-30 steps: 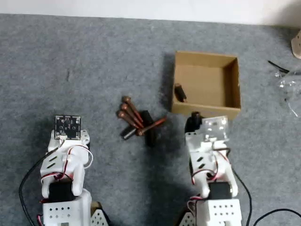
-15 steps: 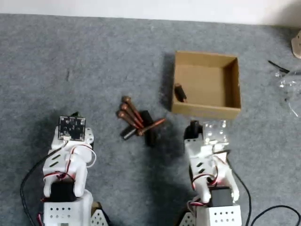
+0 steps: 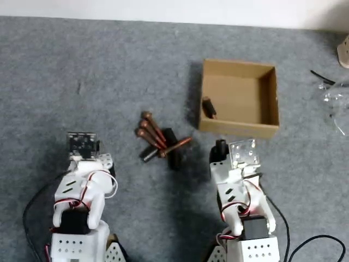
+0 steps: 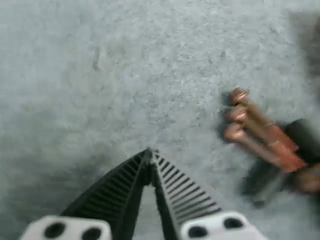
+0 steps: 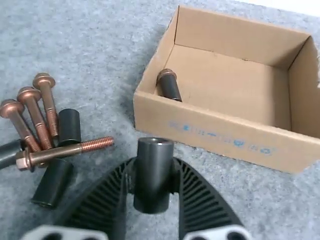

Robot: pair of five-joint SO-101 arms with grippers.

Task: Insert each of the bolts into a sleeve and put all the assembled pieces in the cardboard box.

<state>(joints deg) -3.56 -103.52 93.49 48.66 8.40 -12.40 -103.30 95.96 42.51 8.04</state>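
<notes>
Several copper bolts (image 3: 154, 132) (image 5: 35, 107) (image 4: 260, 132) and black sleeves (image 3: 170, 146) (image 5: 69, 127) lie in a heap on the grey carpet, left of the cardboard box (image 3: 270, 93) (image 5: 210, 132). One assembled piece (image 3: 209, 107) (image 5: 169, 85) leans in the box's near left corner. My right gripper (image 5: 152, 182) (image 3: 219, 150) is shut on an upright black sleeve (image 5: 152, 172), just in front of the box. My left gripper (image 4: 150, 157) (image 3: 82, 144) is shut with nothing in it, over bare carpet left of the heap.
Clear plastic and a black wire (image 3: 330, 90) lie at the far right edge of the carpet. Open carpet stretches behind and to the left of the heap.
The right arm has drawn back toward its base; the left has moved right, toward the heap. The right gripper carried the sleeve away from the box's front wall. The heap and the box have not moved.
</notes>
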